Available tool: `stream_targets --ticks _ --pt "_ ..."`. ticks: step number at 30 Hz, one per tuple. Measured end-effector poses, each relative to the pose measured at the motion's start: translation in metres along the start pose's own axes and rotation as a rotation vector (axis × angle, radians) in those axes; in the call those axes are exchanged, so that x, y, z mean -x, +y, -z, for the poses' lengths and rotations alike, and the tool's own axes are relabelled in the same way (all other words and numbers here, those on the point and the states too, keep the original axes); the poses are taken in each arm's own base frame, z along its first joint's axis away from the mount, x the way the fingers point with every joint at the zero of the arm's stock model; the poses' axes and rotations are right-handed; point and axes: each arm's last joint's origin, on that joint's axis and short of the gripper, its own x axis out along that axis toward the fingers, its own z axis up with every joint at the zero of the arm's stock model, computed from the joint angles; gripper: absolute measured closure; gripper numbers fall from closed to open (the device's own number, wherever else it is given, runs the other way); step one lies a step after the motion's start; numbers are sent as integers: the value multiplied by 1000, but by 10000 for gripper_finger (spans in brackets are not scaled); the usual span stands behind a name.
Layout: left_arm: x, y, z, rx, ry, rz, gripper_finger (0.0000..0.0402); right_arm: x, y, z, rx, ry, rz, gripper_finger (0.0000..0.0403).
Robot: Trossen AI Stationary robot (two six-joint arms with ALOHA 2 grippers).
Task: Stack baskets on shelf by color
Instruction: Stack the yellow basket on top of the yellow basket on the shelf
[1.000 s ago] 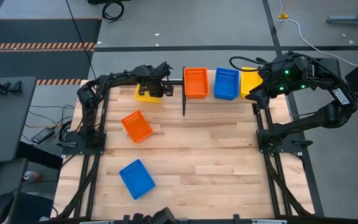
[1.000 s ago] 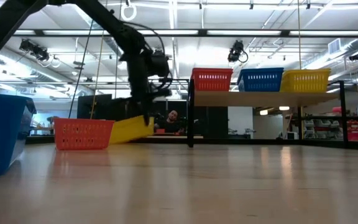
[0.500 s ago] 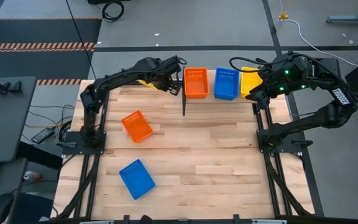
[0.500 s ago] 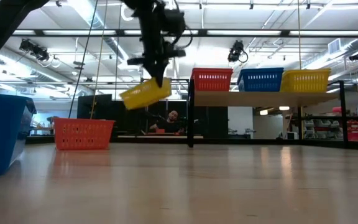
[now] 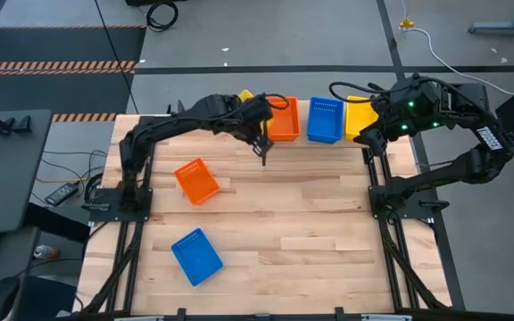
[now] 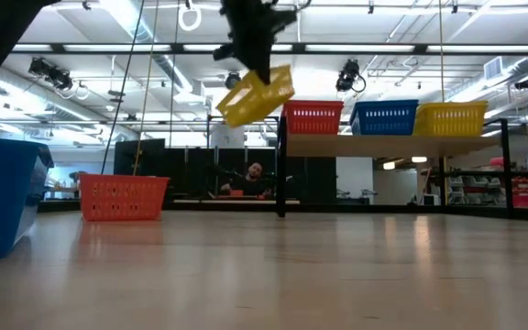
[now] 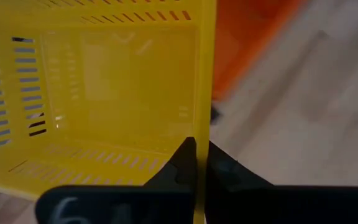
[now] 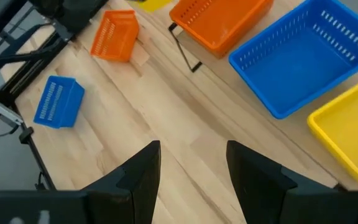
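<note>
Yellow basket [image 6: 256, 94], pinched by our left tool [image 7: 197, 152], needs levelling, then nesting in the shelf's yellow one [image 6: 449, 117]; right tool [image 8: 191, 162] waits open.

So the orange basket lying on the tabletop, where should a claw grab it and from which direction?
Grip one long wall at its rim, coming straight down from above. The orange basket sits upright and open-topped, skewed to the table edges, so turn the claw to pinch across that thin wall.

From above, the left arm is hiding most of the lifted yellow basket [image 5: 244, 94]; the blue basket [image 6: 3, 194] is running off the low view's edge.
</note>
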Motion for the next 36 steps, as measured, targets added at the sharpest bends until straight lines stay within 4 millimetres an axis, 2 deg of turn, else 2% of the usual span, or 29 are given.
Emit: stream_targets --ticks 8,14,19,27,36 --pt "60 -46 -1 -160 -194 147 393 -9 -1 3 -85 38 8 213" --pt "88 -79 -1 -302 -385 290 394 -12 -1 4 -83 64 -4 213" --pt "92 -94 -1 -429 -445 430 395 -12 -1 4 -120 66 -6 213" --pt "80 -101 2 -664 -416 534 395 -11 -1 5 -163 80 -31 213" --pt "72 -105 18 -1115 -382 569 395 -11 1 6 -152 123 -88 213"
